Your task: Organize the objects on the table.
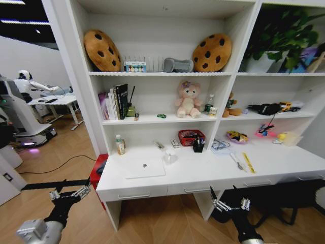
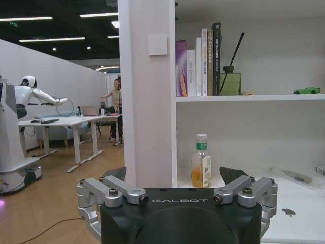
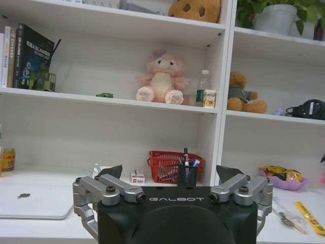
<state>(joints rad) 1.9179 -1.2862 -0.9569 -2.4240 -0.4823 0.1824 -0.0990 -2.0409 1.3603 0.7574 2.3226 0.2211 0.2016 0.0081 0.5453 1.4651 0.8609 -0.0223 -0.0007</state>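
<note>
The white table carries a closed silver laptop, a drink bottle, a red basket, a black pen cup, a yellow ruler and a small tool. A tiny green toy car sits on the shelf above. My left gripper hangs open above and to the left of the desk's left front corner, facing the bottle. My right gripper is open in front of the desk's middle, facing the pen cup and basket. Both hold nothing.
Shelves above hold books, a pink plush, cookie cushions and a potted plant. A red box stands on the floor left of the desk. Another robot and a second desk are at the far left.
</note>
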